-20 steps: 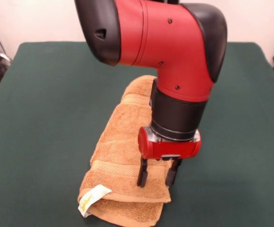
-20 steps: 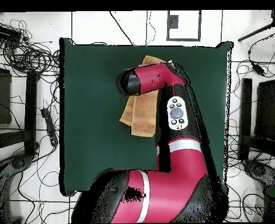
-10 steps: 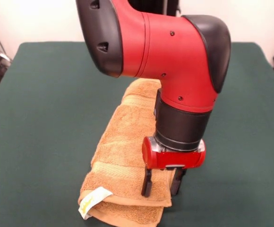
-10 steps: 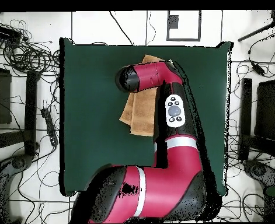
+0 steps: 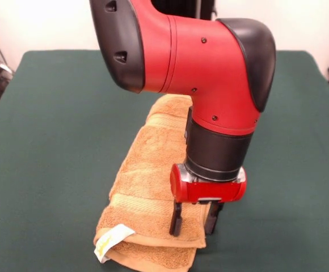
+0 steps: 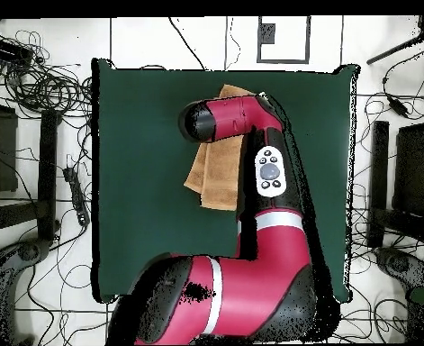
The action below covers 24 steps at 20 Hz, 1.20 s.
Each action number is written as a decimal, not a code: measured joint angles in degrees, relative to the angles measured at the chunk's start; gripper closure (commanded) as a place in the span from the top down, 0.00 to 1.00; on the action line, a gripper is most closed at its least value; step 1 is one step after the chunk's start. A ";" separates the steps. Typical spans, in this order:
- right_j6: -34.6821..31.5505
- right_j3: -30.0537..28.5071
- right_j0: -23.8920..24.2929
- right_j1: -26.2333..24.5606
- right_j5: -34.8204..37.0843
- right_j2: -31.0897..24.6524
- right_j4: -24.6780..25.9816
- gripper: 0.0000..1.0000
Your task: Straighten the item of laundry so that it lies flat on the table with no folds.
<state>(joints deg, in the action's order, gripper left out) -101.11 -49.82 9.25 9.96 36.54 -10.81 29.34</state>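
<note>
Folded towel near table front edge; gripper fingers spread over its right edge, grasping nothing

Folded towel on green table, gripper fingers spread at its edge

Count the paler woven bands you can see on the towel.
2: one band near the towel's far end, one near the tagged near end. The arm may hide others.

We see a towel of rough, looped orange-tan terry cloth with smoother woven bands, lying on a matt, felt-like dark green tabletop. Above it, our view shows the arm's glossy, smooth red and black plastic shell.
</note>
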 measured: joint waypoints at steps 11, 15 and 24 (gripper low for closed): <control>-0.04 -1.24 -0.44 0.01 -4.79 1.67 -0.71 1.00; -0.04 -1.88 -0.40 0.14 -6.06 2.00 -1.10 1.00; -0.04 -2.05 -0.69 0.13 -6.85 2.56 -1.28 1.00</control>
<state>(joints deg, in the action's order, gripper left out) -101.15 -51.87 8.56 10.09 29.69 -8.25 28.06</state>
